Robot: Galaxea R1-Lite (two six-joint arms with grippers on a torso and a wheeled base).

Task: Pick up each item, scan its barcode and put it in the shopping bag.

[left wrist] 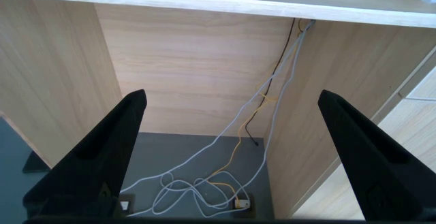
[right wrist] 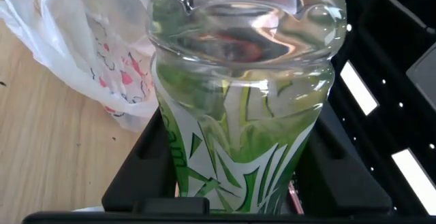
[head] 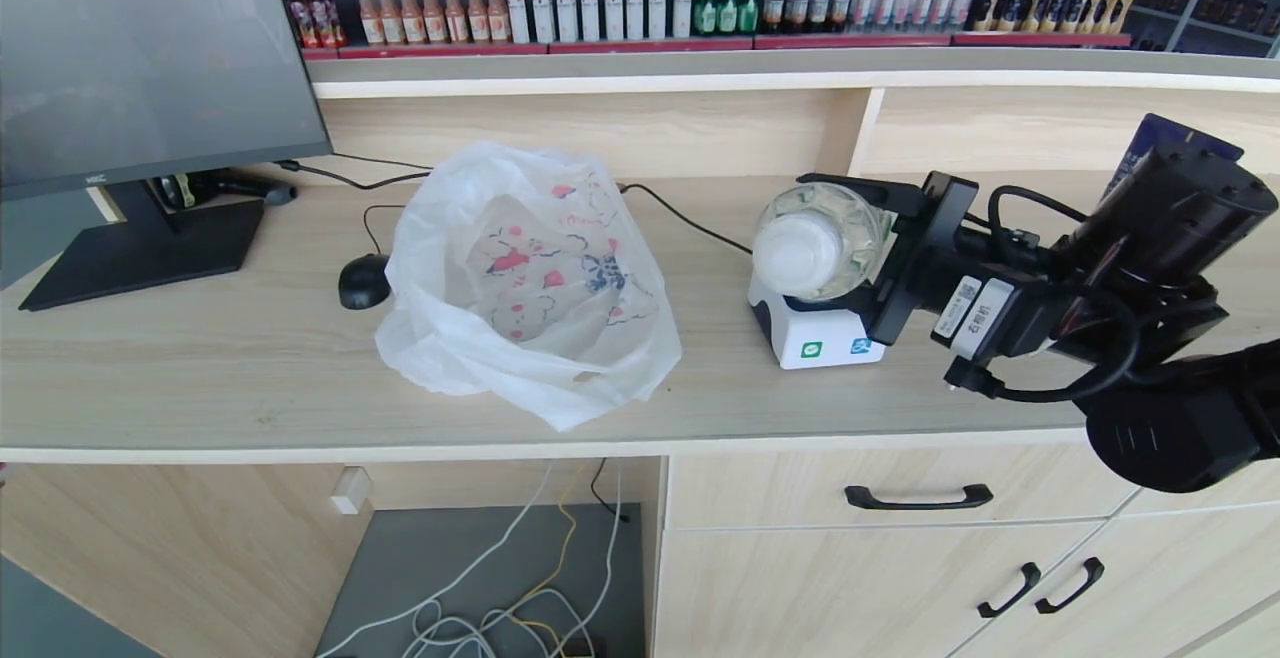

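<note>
While the right gripper (head: 885, 238) clamps the clear green-labelled plastic bottle (head: 815, 243) on its side over the white box scanner (head: 820, 343) toward the right end of the desk (head: 250, 368), scanning looks in hand. Next, the bottle must travel left into the white printed plastic bag (head: 525, 278) mid-desk. The left gripper (left wrist: 231, 98) hangs out in front of the desk, above its top, fingers wide.

Top of the scanner (head: 820, 343) behind the bottle (head: 815, 243); monitor (head: 150, 48) partly beyond head view's edge.
</note>
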